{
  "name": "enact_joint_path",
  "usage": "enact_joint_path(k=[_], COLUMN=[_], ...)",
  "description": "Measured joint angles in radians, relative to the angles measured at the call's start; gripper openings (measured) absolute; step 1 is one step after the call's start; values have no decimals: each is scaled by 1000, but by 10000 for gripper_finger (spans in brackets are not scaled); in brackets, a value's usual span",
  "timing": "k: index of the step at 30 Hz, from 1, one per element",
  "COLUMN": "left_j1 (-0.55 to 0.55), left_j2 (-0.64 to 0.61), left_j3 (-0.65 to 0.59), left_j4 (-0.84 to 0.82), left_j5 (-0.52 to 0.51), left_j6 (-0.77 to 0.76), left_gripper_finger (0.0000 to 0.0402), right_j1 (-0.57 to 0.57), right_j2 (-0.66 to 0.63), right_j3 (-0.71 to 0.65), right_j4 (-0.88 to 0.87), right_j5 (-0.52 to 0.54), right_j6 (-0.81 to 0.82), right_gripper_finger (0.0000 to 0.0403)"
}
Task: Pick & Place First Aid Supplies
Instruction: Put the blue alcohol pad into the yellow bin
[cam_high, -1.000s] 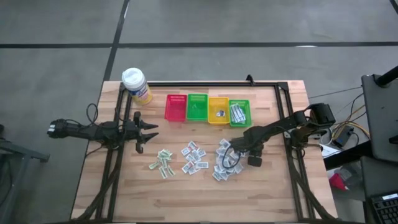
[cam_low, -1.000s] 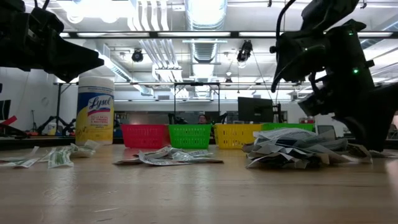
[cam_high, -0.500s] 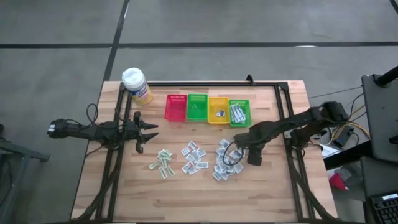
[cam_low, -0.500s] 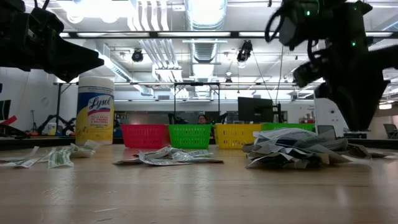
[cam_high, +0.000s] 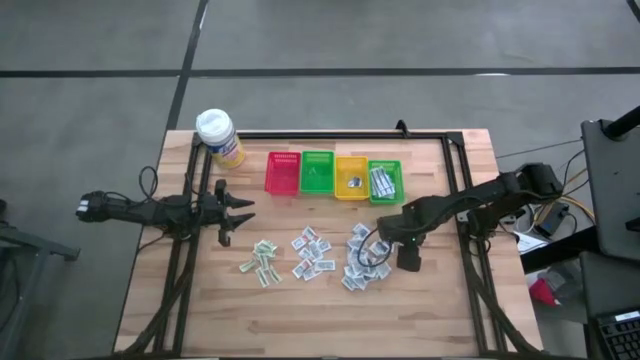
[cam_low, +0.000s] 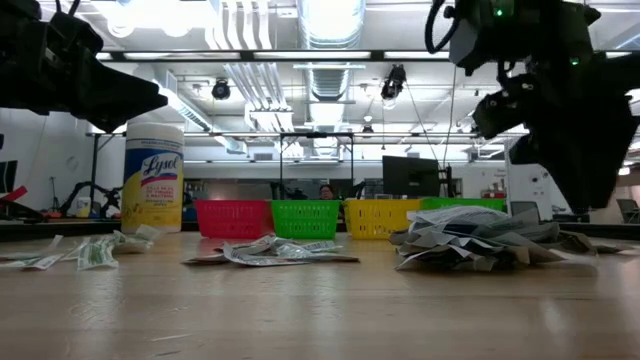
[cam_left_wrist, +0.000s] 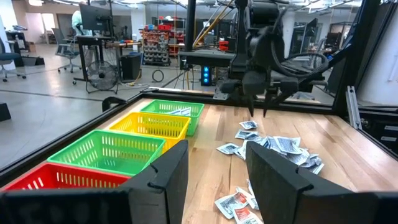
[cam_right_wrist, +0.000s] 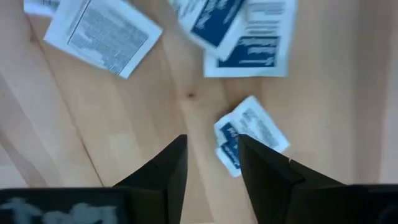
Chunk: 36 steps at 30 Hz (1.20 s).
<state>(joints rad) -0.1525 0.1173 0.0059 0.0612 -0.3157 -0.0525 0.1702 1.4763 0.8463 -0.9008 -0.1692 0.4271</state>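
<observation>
The first aid packets lie flat on the table in three loose groups: a left group (cam_high: 260, 262), a middle group (cam_high: 312, 252) and a right pile (cam_high: 360, 258), also seen as the right pile (cam_left_wrist: 273, 146) in the left wrist view. Several more packets lie in the rightmost green basket (cam_high: 385, 182). My right gripper (cam_high: 385, 236) hangs open over the right pile's right edge, pointing down. In its wrist view my right gripper (cam_right_wrist: 211, 146) stands above a blue-printed packet (cam_right_wrist: 252, 132) without touching it. My left gripper (cam_high: 245, 213) waits open at the table's left side, level, holding nothing.
Four baskets stand in a row at the far side: red (cam_high: 283, 173), green (cam_high: 318, 172), yellow (cam_high: 351, 177) and the second green one. A yellow wipes bottle with a white cap (cam_high: 220, 137) stands at the far left corner. Bare wood lies along the near edge.
My right gripper has risen from table height beside the right pile to just above it, and it has moved a little toward the table's near edge. The packets have stayed where they were.
</observation>
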Motion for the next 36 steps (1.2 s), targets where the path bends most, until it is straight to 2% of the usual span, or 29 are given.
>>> enact_joint_path(k=[12, 17, 21, 27, 36], left_j1=[0, 0, 0, 0, 0], left_j2=[1, 2, 4, 9, 10], left_j3=[0, 0, 0, 0, 0], left_j4=[-1, -2, -2, -2, -3], left_j5=[0, 0, 0, 0, 0], left_j6=[3, 3, 3, 3, 3], left_gripper_finger=[158, 158, 158, 158, 158], right_j1=[51, 52, 52, 52, 52], right_j2=[86, 144, 185, 217, 192], right_j3=[-5, -8, -3, -2, -7], right_j4=[3, 17, 17, 16, 16], right_j5=[7, 75, 86, 80, 79], right_j6=[28, 42, 45, 47, 97], right_gripper_finger=[173, 173, 168, 133, 39])
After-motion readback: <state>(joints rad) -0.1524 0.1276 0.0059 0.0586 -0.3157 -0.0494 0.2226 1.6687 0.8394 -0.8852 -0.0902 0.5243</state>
